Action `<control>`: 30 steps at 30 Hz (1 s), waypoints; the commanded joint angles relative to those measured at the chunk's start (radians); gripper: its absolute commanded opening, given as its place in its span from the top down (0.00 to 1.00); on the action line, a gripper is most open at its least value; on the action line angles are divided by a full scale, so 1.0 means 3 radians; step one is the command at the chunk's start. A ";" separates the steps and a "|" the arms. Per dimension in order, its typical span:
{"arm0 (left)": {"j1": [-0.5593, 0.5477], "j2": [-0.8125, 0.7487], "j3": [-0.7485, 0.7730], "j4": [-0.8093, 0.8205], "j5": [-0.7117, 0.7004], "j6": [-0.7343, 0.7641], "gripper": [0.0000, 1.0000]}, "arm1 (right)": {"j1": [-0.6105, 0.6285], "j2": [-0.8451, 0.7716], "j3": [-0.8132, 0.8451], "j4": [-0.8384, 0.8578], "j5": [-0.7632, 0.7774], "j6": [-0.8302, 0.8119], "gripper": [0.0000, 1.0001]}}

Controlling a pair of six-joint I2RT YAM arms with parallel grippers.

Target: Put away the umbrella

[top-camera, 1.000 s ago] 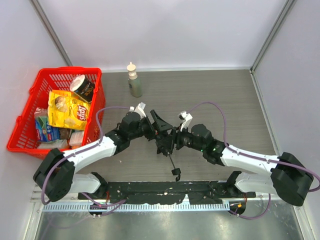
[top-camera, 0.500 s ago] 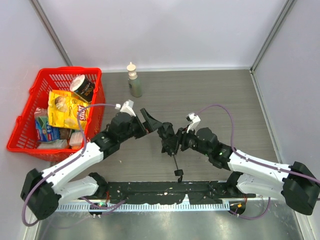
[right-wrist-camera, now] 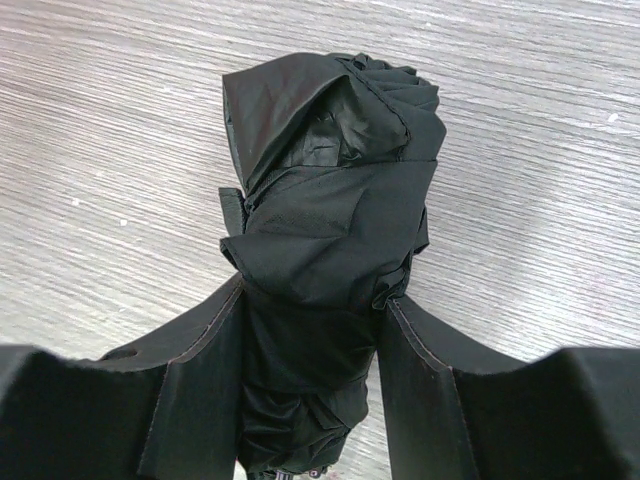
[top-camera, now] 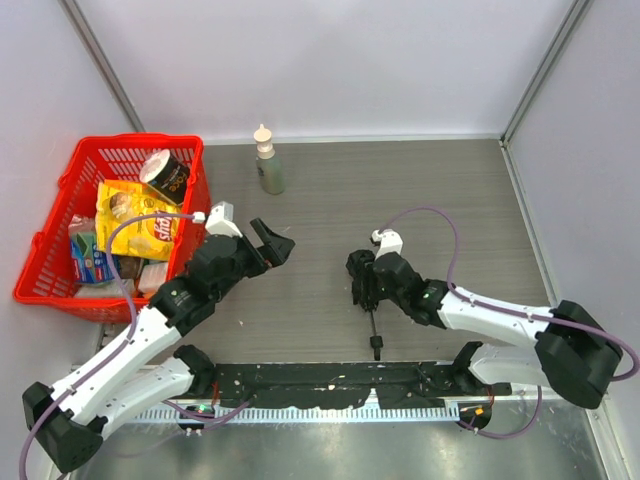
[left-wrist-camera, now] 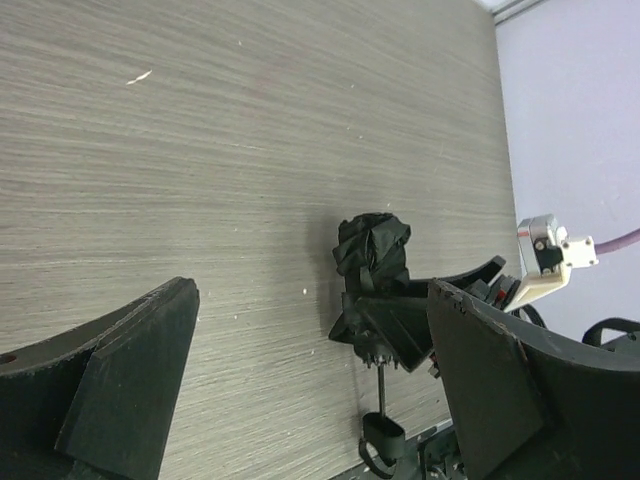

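Pinching umbrella (right-wrist-camera: 330, 200) cloth in right jaws, near worktop (top-camera: 430, 190) middle, to hold folds tight; with left jaws wide, empty, well apart.

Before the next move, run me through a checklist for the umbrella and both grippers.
1. Right gripper clamped on the bunched fabric of the umbrella: ok.
2. Left gripper open and apart from the umbrella: ok.
3. Shaft pushed in: not ok, it sticks out toward the near edge with the handle at its end.
4. Fabric strapped shut: cannot tell.
5. Bottle and red basket apart from the umbrella: ok.
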 commanded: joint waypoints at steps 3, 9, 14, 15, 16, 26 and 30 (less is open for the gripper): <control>0.0004 0.0089 0.0050 0.0072 0.0166 0.0070 0.00 | -0.0024 0.0228 0.0297 0.0195 0.0380 -0.0213 0.65; 0.0009 0.0073 0.0045 0.0098 0.0192 0.0096 0.00 | -0.0039 0.0346 0.0343 0.0174 0.0375 -0.0254 0.51; 0.0004 0.0134 0.0035 0.0128 0.0238 0.0116 0.00 | -0.0090 0.0341 0.0353 0.0225 0.0212 -0.0264 0.55; 0.0004 0.0160 0.0035 0.0149 0.0274 0.0116 0.00 | -0.0091 0.0305 0.0323 0.0286 0.0125 -0.0295 0.56; 0.0009 0.0185 0.0030 0.0184 0.0324 0.0111 0.00 | -0.0096 0.0183 0.0211 0.0500 0.0089 -0.0346 0.56; 0.0193 0.0942 -0.0011 0.1865 0.2201 -0.0216 0.00 | -0.0300 -0.0620 -0.0025 0.1437 -0.1832 -0.0643 0.55; 0.0193 0.1106 0.0101 0.1858 0.2207 -0.0201 0.00 | -0.0346 -0.0743 0.0046 0.1493 -0.2038 -0.0500 0.55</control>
